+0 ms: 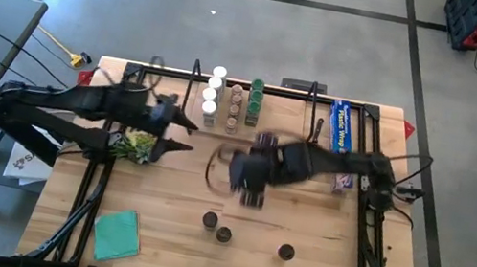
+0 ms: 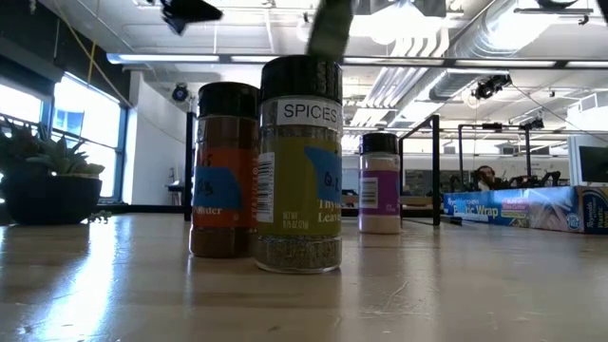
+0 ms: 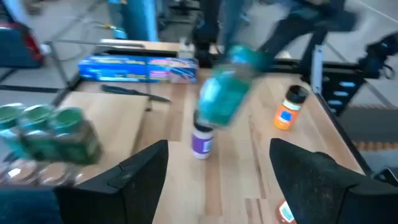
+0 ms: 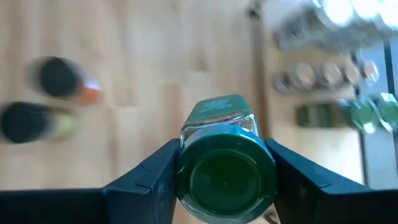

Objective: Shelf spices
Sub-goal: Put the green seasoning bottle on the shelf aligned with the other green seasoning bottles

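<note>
The light-wood shelf [image 1: 221,116] stands at the table's far middle and holds rows of white-lidded [image 1: 214,91], brown-lidded [image 1: 235,104] and green-lidded [image 1: 254,102] spice jars. Three black-lidded jars [image 1: 210,219] [image 1: 223,235] [image 1: 286,251] stand upright on the table nearer the front. My right gripper [image 4: 227,165] hangs over the table's middle [image 1: 251,174], shut on a green-lidded jar [image 4: 227,174]. My left gripper [image 3: 217,180] is open and holds nothing, left of the shelf [image 1: 186,134]. My right gripper pinches the green-lidded jar at its lid end [image 4: 186,168] between its two fingers, one finger [image 4: 155,177] on each side. The fingers come from above, slanting down, and lie along the jar. The jar is lifted clear of the table, lid toward the wrist and bottom [image 4: 217,112] pointing down.
A long blue wrap box [image 1: 342,127] lies at the far right beside the shelf. A teal cloth [image 1: 117,233] lies near the front left. A small potted plant [image 1: 134,145] sits under the left arm. Bare wood lies between the black-lidded jars and the shelf.
</note>
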Motion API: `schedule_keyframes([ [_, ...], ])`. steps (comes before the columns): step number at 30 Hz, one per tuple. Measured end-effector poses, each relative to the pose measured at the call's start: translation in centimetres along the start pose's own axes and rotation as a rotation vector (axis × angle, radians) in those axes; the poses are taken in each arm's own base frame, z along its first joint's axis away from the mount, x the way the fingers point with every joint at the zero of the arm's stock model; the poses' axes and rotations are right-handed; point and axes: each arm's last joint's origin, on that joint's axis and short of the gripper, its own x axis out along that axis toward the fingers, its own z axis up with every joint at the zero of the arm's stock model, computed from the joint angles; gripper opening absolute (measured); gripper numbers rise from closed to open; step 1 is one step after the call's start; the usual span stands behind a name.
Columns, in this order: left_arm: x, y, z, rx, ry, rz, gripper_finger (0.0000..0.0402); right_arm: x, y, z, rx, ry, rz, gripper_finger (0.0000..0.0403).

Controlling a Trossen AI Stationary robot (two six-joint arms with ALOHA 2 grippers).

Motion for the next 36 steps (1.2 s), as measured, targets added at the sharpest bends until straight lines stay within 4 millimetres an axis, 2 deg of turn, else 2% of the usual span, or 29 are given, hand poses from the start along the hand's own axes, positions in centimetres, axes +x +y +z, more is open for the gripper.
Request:
schedule_keyframes([
  [5,-2.1,-1.3,-0.6,-0.046,-0.043,0.040,0.0278,2.4,-5.5,0.5,0.049,0.062,0.043,0.0188],
  [11,-2.0,-2.7,-2.3,-0.096,0.020,0.018,0.0278,4.5,-11.2,0.5,0.063,0.072,0.033,0.0188],
  [18,-1.8,-4.5,-4.0,-0.073,0.057,0.074,0.0278,5.7,-15.8,0.2,0.082,0.028,0.089,0.0188],
  [23,-2.1,-5.6,-4.5,-0.057,0.069,0.080,0.0278,8.1,-17.0,-0.4,0.095,0.038,0.131,0.0188],
  [28,-2.4,-6.5,-4.6,-0.025,0.060,0.084,0.0278,11.7,-15.8,-2.3,0.081,0.174,0.214,0.0188],
  [31,-2.5,-6.7,-4.7,-0.014,0.051,0.098,0.0278,13.6,-15.2,-2.8,0.057,0.191,0.209,0.0188],
  [36,-2.6,-7.0,-4.8,-0.004,0.048,0.104,0.0278,15.1,-15.6,-3.2,0.056,0.163,0.182,0.0188],
])
